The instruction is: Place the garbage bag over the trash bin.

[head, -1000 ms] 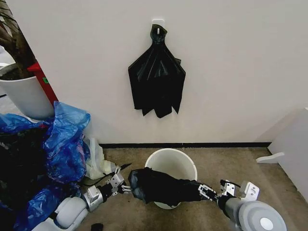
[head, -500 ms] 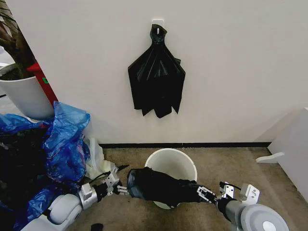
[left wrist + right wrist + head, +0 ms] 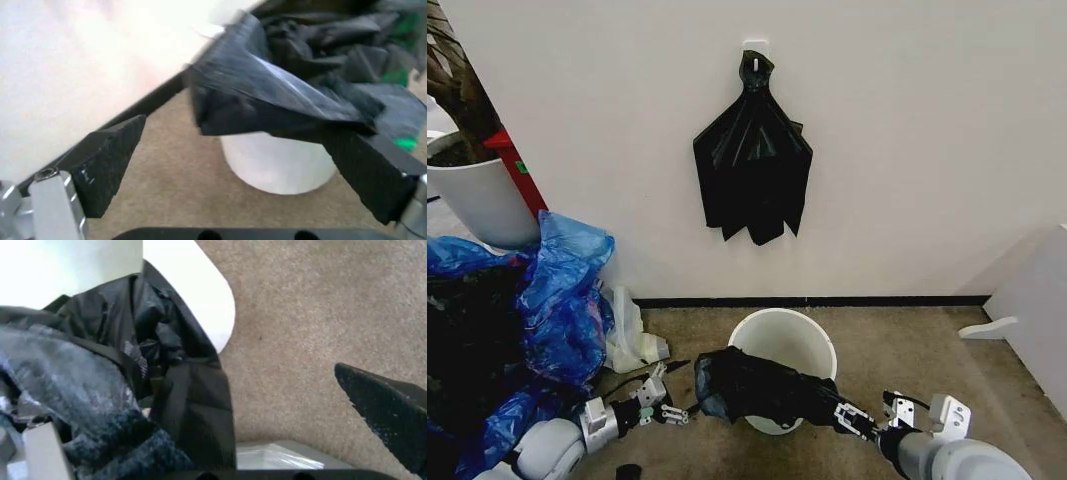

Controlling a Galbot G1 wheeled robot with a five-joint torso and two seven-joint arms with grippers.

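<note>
a: nearest the robot, the left gripper (image 3: 670, 413) sits low on the carpet side, just left of the garbage bag (image 3: 762, 388). its fingers (image 3: 107, 162) stand wide apart, and in the left wrist view one pad seems to touch the bag's near edge, but nothing is pinched between them

b: and the right gripper (image 3: 855, 419)?

a: low on the right, at the bag's right end. the right wrist view shows one finger clear over bare carpet while bag film bunches around the other side, so i read it as spread, maybe hooked inside the mouth. i can't confirm a firm hold

b: where is the bag itself?

a: draped across the near rim of the trash bin (image 3: 805, 332), stretched left to right between the two grippers. the far part of the bin's opening is uncovered

b: what could go wrong?

a: i'd judge that with neither gripper clamped, the film could slip off the rim and slump to the carpet or fall inside. it's thin and slick, so a tug from one side alone could drag it off

b: how does it look?

a: glossy black, creased and crumpled, with pale streaks of sheen on the folds. on the far wall hangs a bunch of black bags (image 3: 752, 160)
</note>
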